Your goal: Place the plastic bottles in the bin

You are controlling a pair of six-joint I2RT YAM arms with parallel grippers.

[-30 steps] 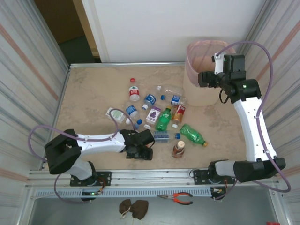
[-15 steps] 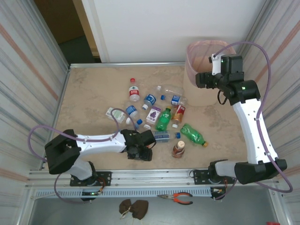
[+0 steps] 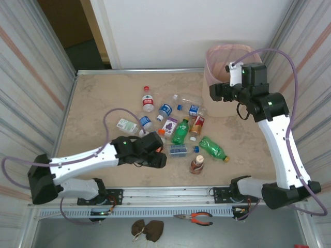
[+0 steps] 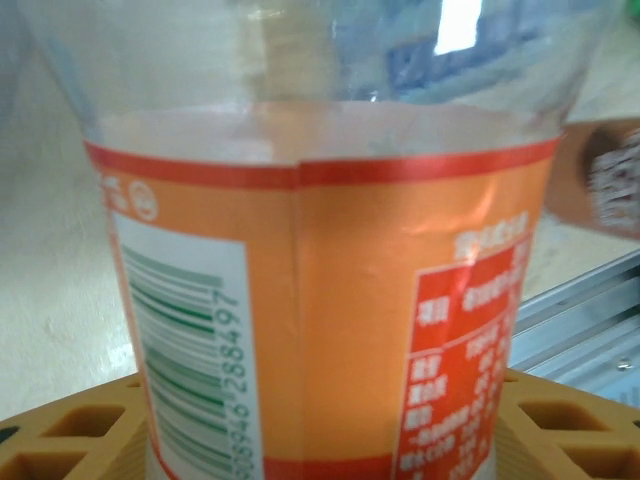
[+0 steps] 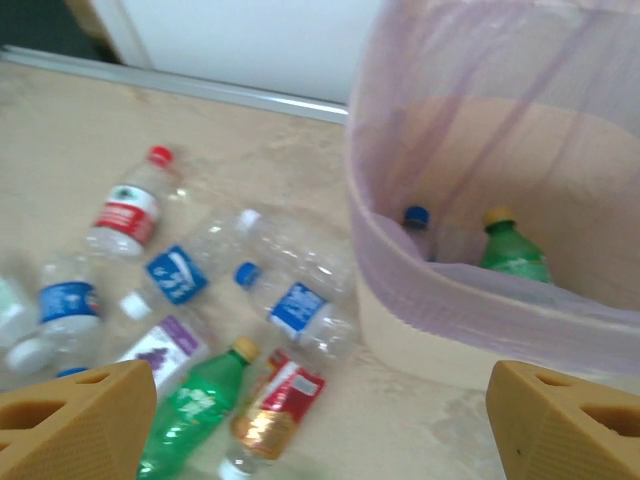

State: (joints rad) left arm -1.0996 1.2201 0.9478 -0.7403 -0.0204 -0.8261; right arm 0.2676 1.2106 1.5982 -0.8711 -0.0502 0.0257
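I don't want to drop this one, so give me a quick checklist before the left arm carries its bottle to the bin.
1. Orange-label bottle sits in the left tool: ok.
2. Grip firm enough to carry: cannot tell, contact lies at the picture's edge.
3. Room in the bin: ok, a green bottle and a blue-capped bottle sit low inside.
4. Right tool open and empty: ok.
5. Approach to the bin free: not ok, the right tool hovers at its near-left side.
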